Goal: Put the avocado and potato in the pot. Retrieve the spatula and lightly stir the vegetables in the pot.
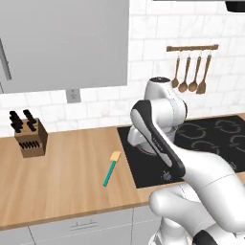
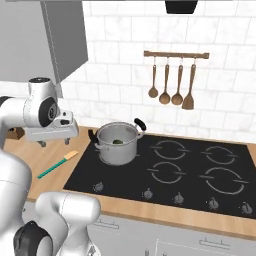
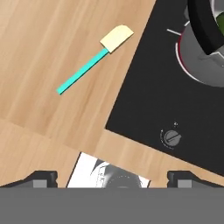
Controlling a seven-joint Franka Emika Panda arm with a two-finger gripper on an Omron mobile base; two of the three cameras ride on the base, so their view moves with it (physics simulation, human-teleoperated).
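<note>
The steel pot (image 2: 118,145) stands on the stove's near-left burner, and its wall and black handle show in the hand view (image 3: 203,52). Inside it lies the dark green avocado (image 2: 118,142). The potato is hidden. On the wooden counter left of the stove lies the spatula (image 2: 57,164) (image 1: 111,168) (image 3: 92,60), with a teal handle and its tan blade pointing toward the pot. My gripper (image 2: 55,142) (image 3: 113,178) hangs open and empty above the counter's front edge, between spatula and pot, touching neither.
The black stove (image 2: 200,170) has several knobs along its front (image 3: 171,138). A knife block (image 1: 31,139) stands at the counter's far left. Wooden spoons and a turner hang on a wall rail (image 2: 172,82). A wall cabinet (image 1: 62,43) hangs over the counter.
</note>
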